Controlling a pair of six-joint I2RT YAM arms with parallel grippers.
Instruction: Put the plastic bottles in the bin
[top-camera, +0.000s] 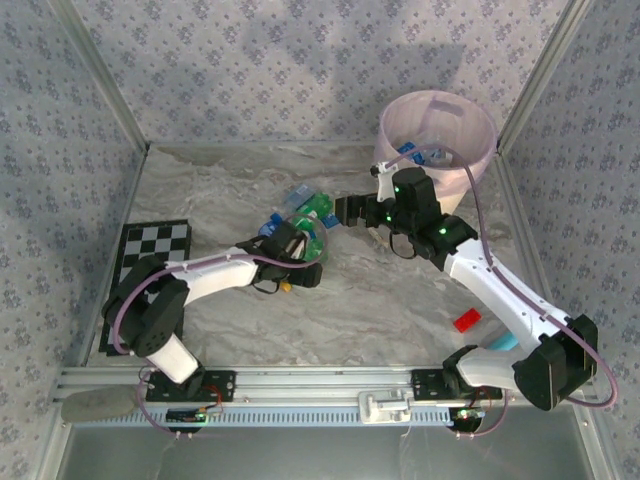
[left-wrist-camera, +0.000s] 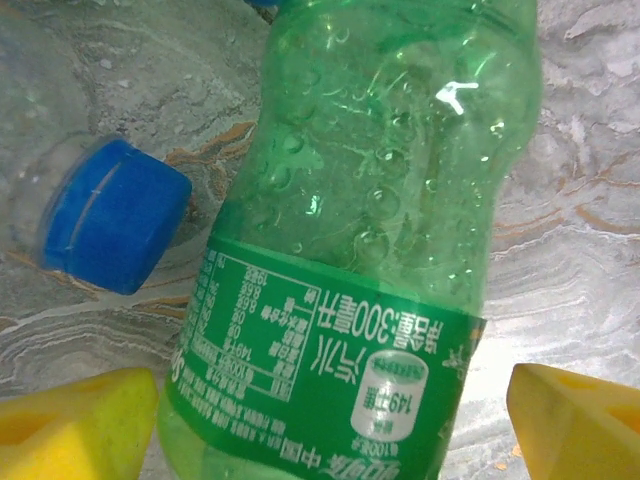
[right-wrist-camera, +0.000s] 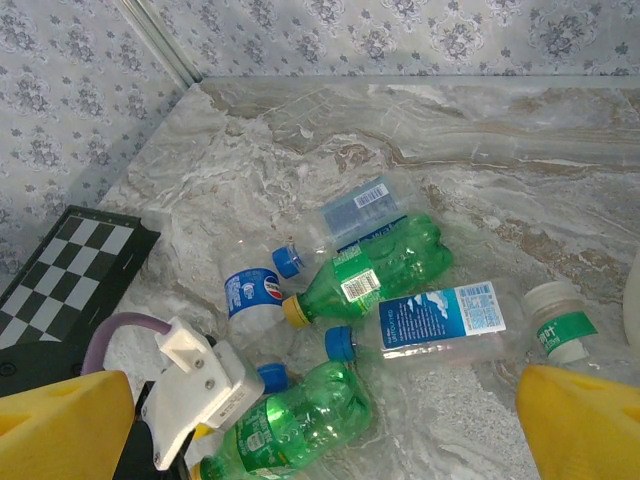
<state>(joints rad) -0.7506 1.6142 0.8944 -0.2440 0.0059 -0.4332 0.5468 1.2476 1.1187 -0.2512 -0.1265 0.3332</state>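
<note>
My left fingers (left-wrist-camera: 70, 425) sit on either side of a green bottle (left-wrist-camera: 380, 250) lying on the tabletop (left-wrist-camera: 590, 200); one finger is right against its label and there's a gap at the other, so released, not clamped; a clear bottle with blue cap (left-wrist-camera: 110, 215) lies just beside it. My right fingers (right-wrist-camera: 575, 420) are spread wide, grasping nothing, hanging above the pile; from there I see an orange-capped green bottle (right-wrist-camera: 370, 270), a blue-label clear bottle (right-wrist-camera: 440, 320) touching it, a Pepsi bottle (right-wrist-camera: 245, 295), and a white-capped bottle (right-wrist-camera: 560, 325) slightly apart, all lying flat mid-tabletop. The bin (top-camera: 480, 120) stands upright in the far right corner, well apart from the pile; a blue-labelled bottle (top-camera: 408, 152) is inside; a red block (top-camera: 466, 321) lies near my right arm; a checkerboard (top-camera: 150, 255) lies at the left edge.
</note>
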